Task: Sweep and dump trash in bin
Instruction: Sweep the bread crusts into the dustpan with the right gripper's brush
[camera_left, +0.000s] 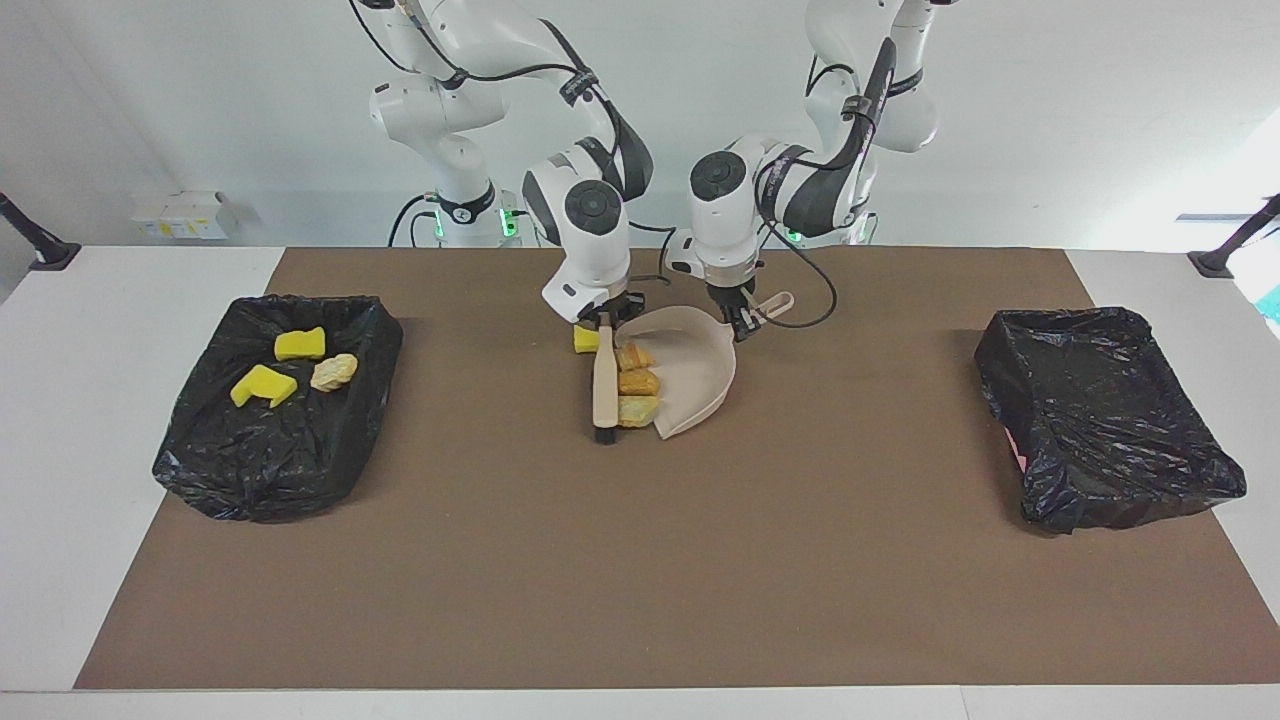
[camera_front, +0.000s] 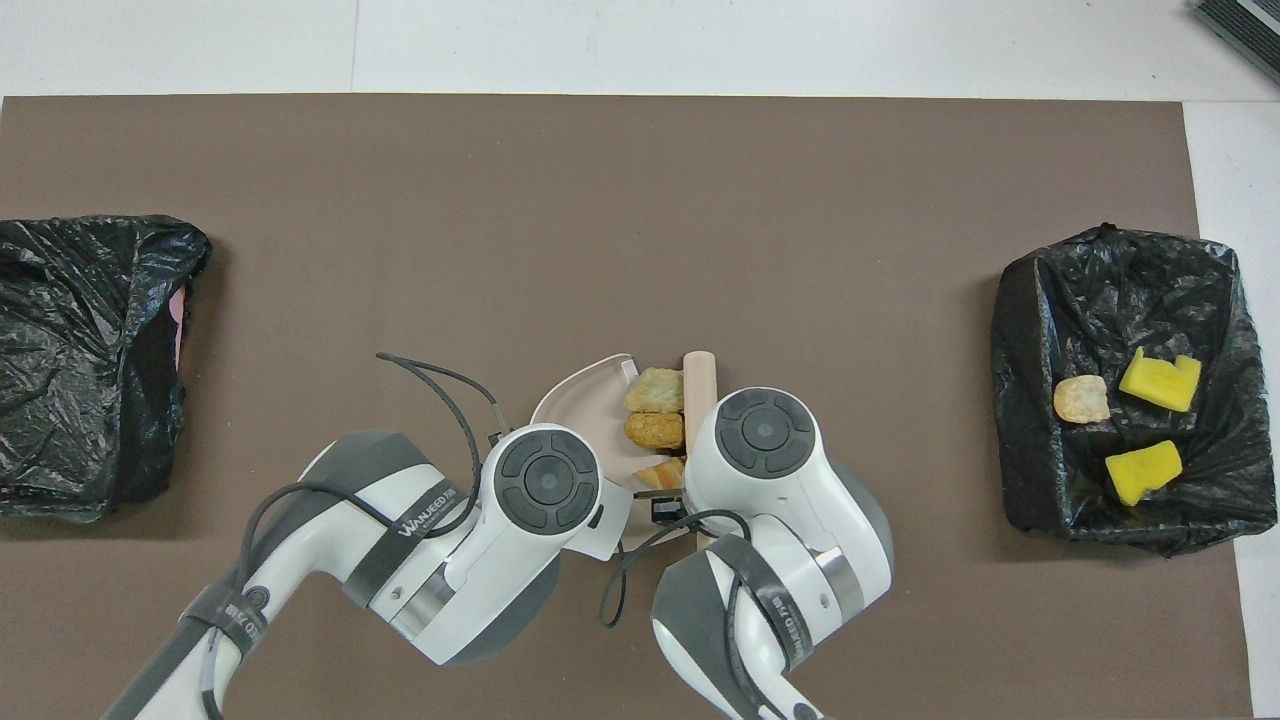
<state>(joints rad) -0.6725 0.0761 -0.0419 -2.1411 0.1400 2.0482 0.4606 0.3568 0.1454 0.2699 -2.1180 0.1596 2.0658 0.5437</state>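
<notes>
My right gripper (camera_left: 605, 325) is shut on the beige-handled brush (camera_left: 603, 385), which stands on the mat against the open mouth of the beige dustpan (camera_left: 695, 370). My left gripper (camera_left: 742, 326) is shut on the dustpan's handle. Three tan-orange trash chunks (camera_left: 637, 382) lie in a row between brush and pan mouth, also seen from overhead as trash chunks (camera_front: 655, 410). A yellow trash piece (camera_left: 586, 340) sits beside the brush, on its side toward the right arm's end. In the overhead view both wrists hide the fingers.
A black-lined bin (camera_left: 280, 450) at the right arm's end holds two yellow sponge pieces (camera_left: 263, 385) and a tan chunk (camera_left: 334, 372). Another black-lined bin (camera_left: 1100, 430) stands at the left arm's end. A brown mat (camera_left: 640, 580) covers the table.
</notes>
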